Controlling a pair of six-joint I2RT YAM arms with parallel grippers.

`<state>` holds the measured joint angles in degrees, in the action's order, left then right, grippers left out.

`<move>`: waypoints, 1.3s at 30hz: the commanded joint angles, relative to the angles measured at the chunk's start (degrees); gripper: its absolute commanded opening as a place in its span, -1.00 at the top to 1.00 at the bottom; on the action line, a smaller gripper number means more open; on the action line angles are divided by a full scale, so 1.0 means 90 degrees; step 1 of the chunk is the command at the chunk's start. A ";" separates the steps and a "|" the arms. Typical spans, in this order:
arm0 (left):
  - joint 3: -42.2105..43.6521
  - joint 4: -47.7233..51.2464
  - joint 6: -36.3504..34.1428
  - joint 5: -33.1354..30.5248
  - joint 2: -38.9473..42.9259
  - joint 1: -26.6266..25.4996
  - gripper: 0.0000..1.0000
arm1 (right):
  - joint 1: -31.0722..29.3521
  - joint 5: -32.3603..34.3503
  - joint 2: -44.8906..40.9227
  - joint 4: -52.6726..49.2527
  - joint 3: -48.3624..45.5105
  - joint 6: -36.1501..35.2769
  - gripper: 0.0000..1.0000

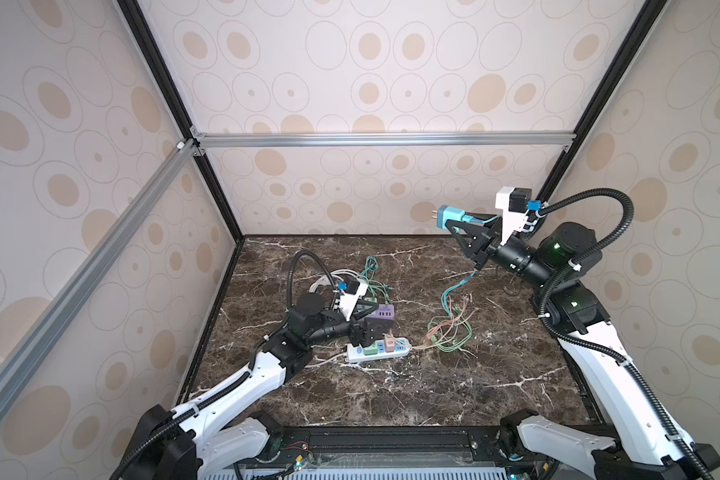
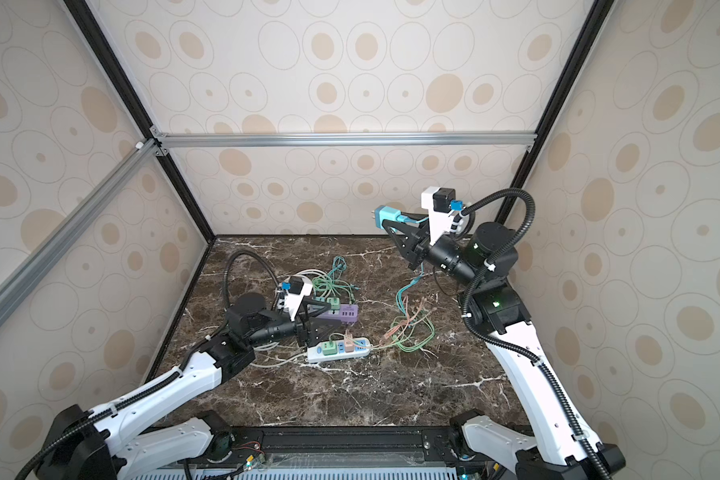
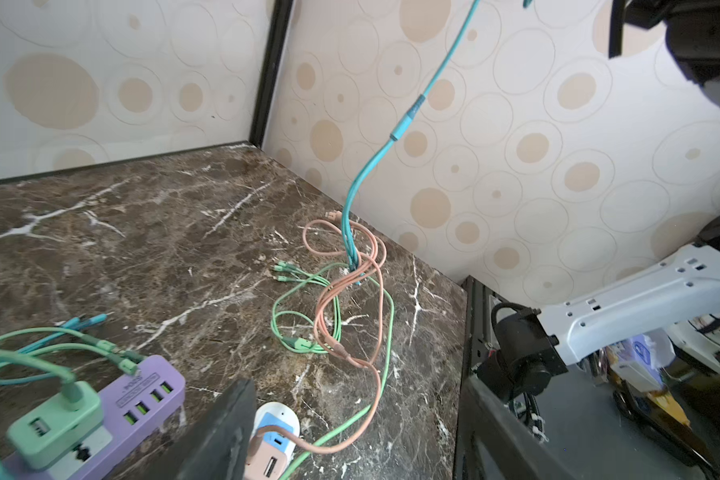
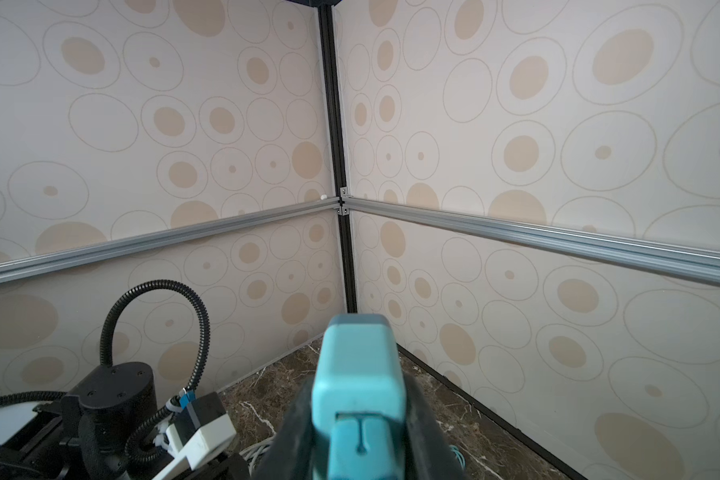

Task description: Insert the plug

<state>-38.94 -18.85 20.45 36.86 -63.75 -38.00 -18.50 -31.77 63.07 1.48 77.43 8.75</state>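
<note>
A light blue plug hangs high above the table's far right, prongs pointing left. My right gripper is shut on it. In the right wrist view the plug fills the space between the two dark fingers. Its blue cable drops to the table. A white power strip lies mid-table with a green and a pink charger plugged in. My left gripper is well above the strip and open. Its fingers hang high above the table.
A purple power strip with green chargers lies just behind the white one. A tangle of green and pink cables sits to the right. White cable coils behind the left arm. Patterned walls close three sides.
</note>
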 commanded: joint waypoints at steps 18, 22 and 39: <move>-0.2119 0.0792 -0.1103 -0.2074 -0.2663 -0.2093 -0.24 | 0.0026 0.1029 -0.0468 0.0183 -0.0435 0.0237 0.61; -0.2454 0.0971 -0.1207 -0.2077 -0.3197 -0.2246 -0.15 | 0.0025 0.1127 -0.0513 0.0163 -0.0507 0.0256 0.62; -0.3136 0.1052 -0.1462 -0.1926 -0.4387 -0.2546 0.16 | 0.0027 0.1244 -0.0679 -0.0024 -0.0585 0.0025 0.62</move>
<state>-64.20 -10.50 9.04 20.03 -102.35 -59.94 -18.50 -21.50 58.46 -0.08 72.40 10.02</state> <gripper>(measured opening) 0.440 0.286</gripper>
